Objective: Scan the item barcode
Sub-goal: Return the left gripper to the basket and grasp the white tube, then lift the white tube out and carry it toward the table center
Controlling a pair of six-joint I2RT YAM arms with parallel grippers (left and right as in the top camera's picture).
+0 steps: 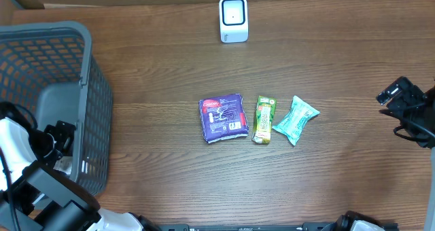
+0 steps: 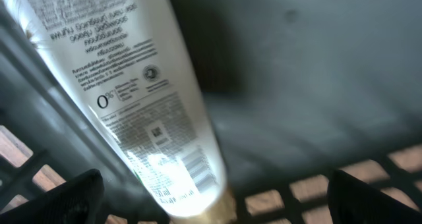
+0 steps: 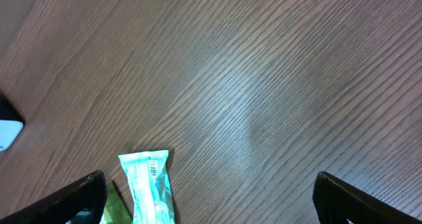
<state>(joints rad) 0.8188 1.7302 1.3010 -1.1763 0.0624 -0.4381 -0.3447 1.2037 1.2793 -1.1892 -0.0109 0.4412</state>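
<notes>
Both grippers are released and hold nothing: the right gripper (image 3: 214,201) hangs with jaws wide over the bare table (image 1: 340,47), and the left gripper (image 2: 217,204) stands equally wide inside the basket (image 1: 98,109), over a white tube (image 2: 132,85) lying on its floor. I judge that the step in hand is to pick one item for scanning. The white tube seems the natural choice, because it is the nearest item to the left gripper. To do this well, the gripper should come down over the middle of the tube and close across its narrow width, so that the soft wall does not fold over the printed code. In the right wrist view some fine stripes show near the upper end of the teal pack, maybe the barcode, but they are too small to be sure. The tube's coded side must then face the scanner (image 1: 233,19), which stands at about 11 o'clock from the pack, well apart. The pack lies flat and slanted, just beside the green pack (image 1: 264,119) at its 9 o'clock, and the purple pack (image 1: 223,118) is further the same way. In the overhead view the teal pack lies at about 9 o'clock from the right gripper, well apart, and at 3 o'clock from the left gripper, much farther.
</notes>
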